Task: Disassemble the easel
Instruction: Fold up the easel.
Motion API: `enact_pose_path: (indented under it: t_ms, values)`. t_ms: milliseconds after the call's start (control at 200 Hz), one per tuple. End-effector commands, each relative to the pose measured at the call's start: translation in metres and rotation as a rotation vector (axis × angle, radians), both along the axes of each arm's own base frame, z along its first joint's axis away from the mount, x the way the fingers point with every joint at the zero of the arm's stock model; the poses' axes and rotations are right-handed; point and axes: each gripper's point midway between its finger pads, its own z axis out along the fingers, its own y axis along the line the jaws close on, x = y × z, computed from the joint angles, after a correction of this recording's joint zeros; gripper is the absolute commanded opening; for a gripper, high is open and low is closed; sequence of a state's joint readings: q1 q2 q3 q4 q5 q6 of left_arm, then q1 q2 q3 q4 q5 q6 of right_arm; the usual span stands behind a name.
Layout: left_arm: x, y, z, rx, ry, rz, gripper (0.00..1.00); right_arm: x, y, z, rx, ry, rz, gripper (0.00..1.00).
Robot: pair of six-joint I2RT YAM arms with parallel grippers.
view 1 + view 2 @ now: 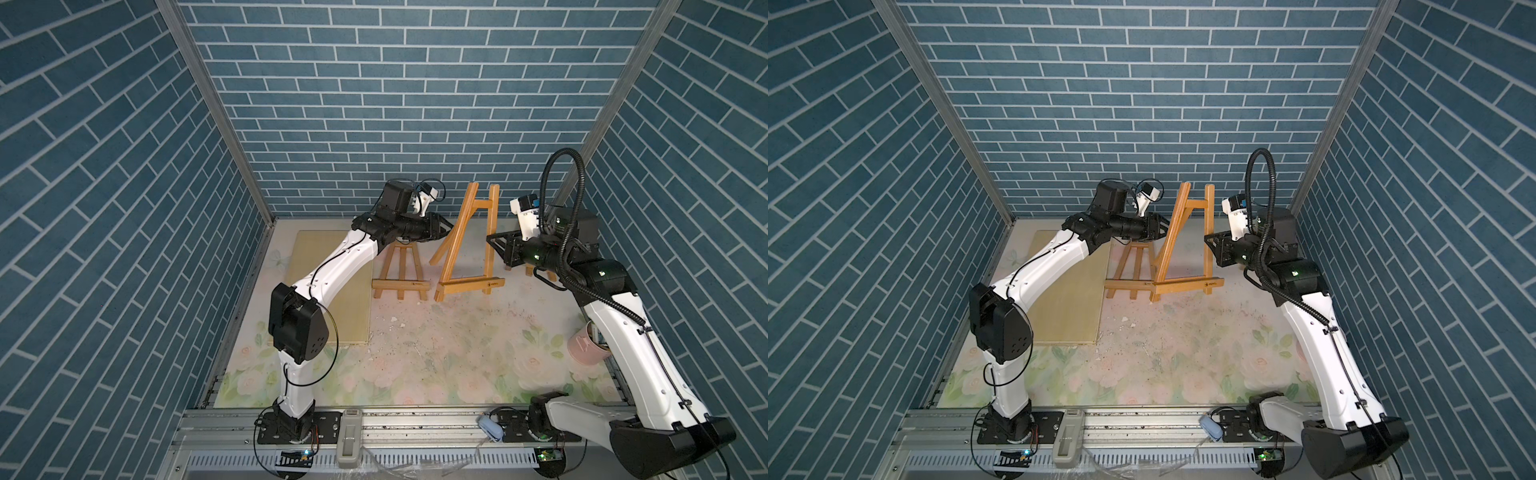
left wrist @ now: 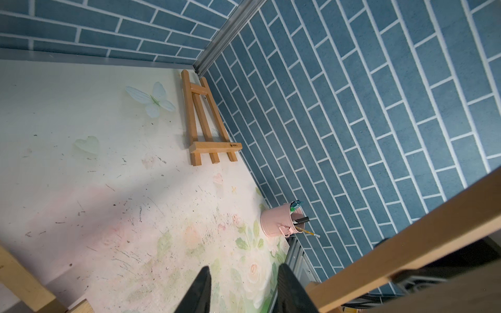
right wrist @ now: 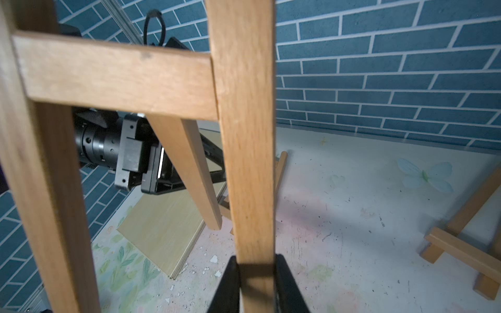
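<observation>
The wooden easel [image 1: 469, 286] [image 1: 1187, 286] stands upright at the back middle of the table. My right gripper [image 1: 491, 243] [image 3: 256, 260] is shut on its right front leg [image 3: 244, 108], with both black fingers pressed against the wood. My left gripper [image 1: 448, 226] [image 2: 244, 268] is at the easel's left side, level with the slanting legs. It is open with only the table showing between its fingers [image 2: 202, 290]. A leg of the easel [image 2: 406, 244] passes just outside one finger, not between them.
A second small easel [image 1: 401, 284] stands left of the held one, partly behind my left arm. A third easel [image 2: 206, 119] stands by the right wall. A pink bucket [image 1: 584, 347] with brushes sits at the right edge. A pale wooden board [image 1: 328, 299] lies on the left.
</observation>
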State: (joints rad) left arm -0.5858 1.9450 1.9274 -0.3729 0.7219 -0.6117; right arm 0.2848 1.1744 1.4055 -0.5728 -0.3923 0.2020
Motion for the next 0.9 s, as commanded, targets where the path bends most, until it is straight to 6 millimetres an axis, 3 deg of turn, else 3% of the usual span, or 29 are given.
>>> enact_pose_path:
  t_ms: [0, 150, 350, 490, 580, 710, 790, 895]
  values:
    - [-0.016, -0.013, 0.02, -0.074, -0.013, -0.065, 0.43, 0.018, 0.002, 0.036, 0.092, -0.117, -0.055, 0.0]
    - [-0.019, -0.024, 0.036, -0.17, 0.001, -0.109, 0.43, 0.028, 0.001, 0.031, 0.082, -0.125, -0.09, 0.0]
    - [-0.028, -0.042, 0.043, -0.207, 0.022, -0.179, 0.43, 0.038, -0.003, 0.024, 0.059, -0.135, -0.134, 0.0]
    - [-0.032, -0.049, 0.044, -0.211, 0.032, -0.203, 0.43, 0.043, -0.006, 0.021, 0.041, -0.139, -0.153, 0.0]
    - [-0.03, -0.046, 0.034, -0.17, 0.034, -0.191, 0.43, 0.043, -0.007, 0.022, 0.034, -0.148, -0.156, 0.0]
    - [-0.014, -0.014, -0.001, 0.057, 0.013, -0.069, 0.44, 0.038, -0.009, 0.03, 0.019, -0.179, -0.152, 0.0]
    - [0.006, 0.03, -0.025, 0.224, 0.015, 0.082, 0.44, 0.034, -0.015, 0.035, -0.012, -0.198, -0.169, 0.0]
    - [0.027, 0.092, -0.035, 0.267, 0.046, 0.247, 0.44, 0.031, -0.03, 0.033, -0.092, -0.201, -0.216, 0.0]
